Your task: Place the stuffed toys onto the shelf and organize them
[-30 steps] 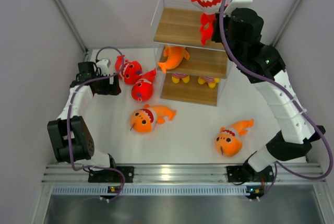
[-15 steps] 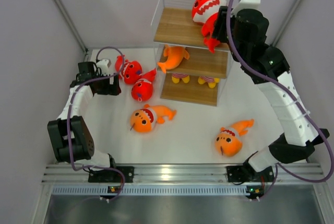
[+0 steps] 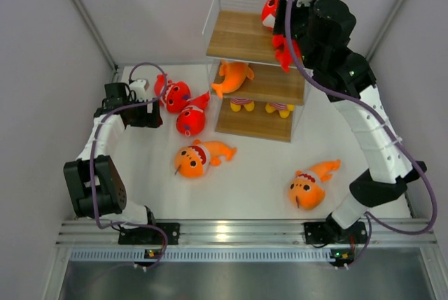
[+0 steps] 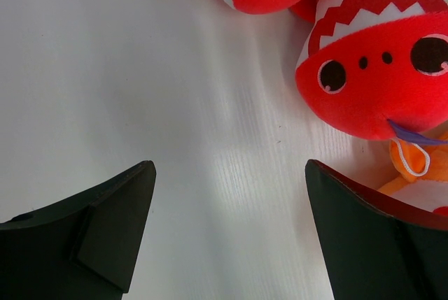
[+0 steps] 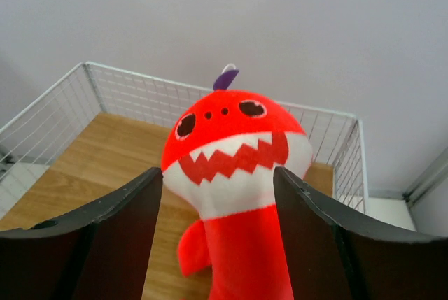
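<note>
Red shark plush (image 5: 231,153) over right end of shelf's top board (image 5: 105,153), released by right gripper (image 5: 218,174). Left gripper (image 4: 229,167) spread wide, low over white table (image 4: 140,69), beside 2 more red sharks (image 3: 190,119).

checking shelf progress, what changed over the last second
The right hand lowered the red shark from above the shelf down to its top board, toward the back right corner, and let go of it. The left hand stayed open beside the two sharks on the table; the three orange fish did not move.
</note>
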Controlling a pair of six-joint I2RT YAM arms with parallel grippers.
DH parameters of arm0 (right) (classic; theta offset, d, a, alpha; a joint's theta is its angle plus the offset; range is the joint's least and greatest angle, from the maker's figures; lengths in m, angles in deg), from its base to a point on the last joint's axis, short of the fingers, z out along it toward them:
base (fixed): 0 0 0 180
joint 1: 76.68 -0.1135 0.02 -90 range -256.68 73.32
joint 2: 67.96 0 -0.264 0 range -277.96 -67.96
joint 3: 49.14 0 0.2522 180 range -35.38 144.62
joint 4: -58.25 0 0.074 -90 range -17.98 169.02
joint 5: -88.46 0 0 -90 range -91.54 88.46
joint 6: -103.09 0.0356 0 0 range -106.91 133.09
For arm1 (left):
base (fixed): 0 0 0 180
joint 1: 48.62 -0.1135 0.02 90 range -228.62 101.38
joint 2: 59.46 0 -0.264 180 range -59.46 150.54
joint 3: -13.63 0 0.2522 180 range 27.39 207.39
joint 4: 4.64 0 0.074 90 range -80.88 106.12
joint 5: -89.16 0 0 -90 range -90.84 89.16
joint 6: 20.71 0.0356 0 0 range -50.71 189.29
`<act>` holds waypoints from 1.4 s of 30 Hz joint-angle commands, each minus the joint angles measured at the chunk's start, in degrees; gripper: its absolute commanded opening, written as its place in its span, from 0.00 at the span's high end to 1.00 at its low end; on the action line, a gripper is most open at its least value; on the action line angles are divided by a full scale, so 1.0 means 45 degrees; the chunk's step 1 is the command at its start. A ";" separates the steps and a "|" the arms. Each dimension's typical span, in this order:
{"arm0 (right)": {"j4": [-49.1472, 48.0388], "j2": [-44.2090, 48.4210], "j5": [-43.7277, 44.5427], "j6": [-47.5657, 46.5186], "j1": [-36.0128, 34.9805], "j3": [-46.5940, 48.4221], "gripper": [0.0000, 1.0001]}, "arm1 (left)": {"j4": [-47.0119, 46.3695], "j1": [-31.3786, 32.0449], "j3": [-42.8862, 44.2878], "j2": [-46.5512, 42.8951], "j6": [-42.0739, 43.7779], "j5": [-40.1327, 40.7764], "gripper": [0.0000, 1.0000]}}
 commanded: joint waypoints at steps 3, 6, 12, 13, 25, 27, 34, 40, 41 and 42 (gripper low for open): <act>-0.2604 -0.1137 0.0306 -0.5137 -0.0125 0.0885 0.29 | -0.0018 -0.0010 0.0082 -0.0210 0.0168 -0.0176 0.06; -0.2684 -0.1860 -0.0140 -0.6935 -0.0008 0.1040 0.18 | 0.0001 -0.0010 0.0083 -0.0131 0.0148 -0.0099 0.06; -0.2994 -0.2761 0.0790 -0.8460 -0.0027 0.1141 0.16 | -0.0018 -0.0010 0.0044 -0.0014 0.0109 -0.0176 0.06; -0.3654 -0.2839 0.1182 -0.8695 -0.0104 0.1042 0.16 | -0.0018 -0.0010 0.0024 0.0044 0.0090 -0.0176 0.06; -0.6180 -0.3425 0.5930 -1.0611 -0.0241 0.0670 0.46 | -0.0018 -0.0009 0.0063 0.0259 0.0090 -0.0196 0.06; -0.6180 -0.3484 0.6340 -1.0670 -0.0339 0.0631 0.46 | -0.0018 -0.0010 0.0063 0.0259 0.0090 -0.0157 0.06; -0.5868 -0.3563 0.5777 -1.0768 -0.0924 0.0571 0.37 | 0.0001 -0.0010 0.0044 0.0201 0.0109 -0.0255 0.06; -0.5048 -0.3309 0.4332 -1.0300 -0.1724 0.1138 0.13 | 0.0118 0.0010 0.0121 -0.0013 0.0459 -0.1128 0.07; -0.5009 -0.3251 0.4215 -1.0202 -0.1823 0.1158 0.11 | 0.0215 0.0068 0.0218 -0.0033 0.0615 -0.1346 0.08; -0.4912 -0.3076 0.3885 -1.0085 -0.1921 0.1235 0.09 | 0.0313 0.0165 0.0316 -0.0072 0.0926 -0.1484 0.08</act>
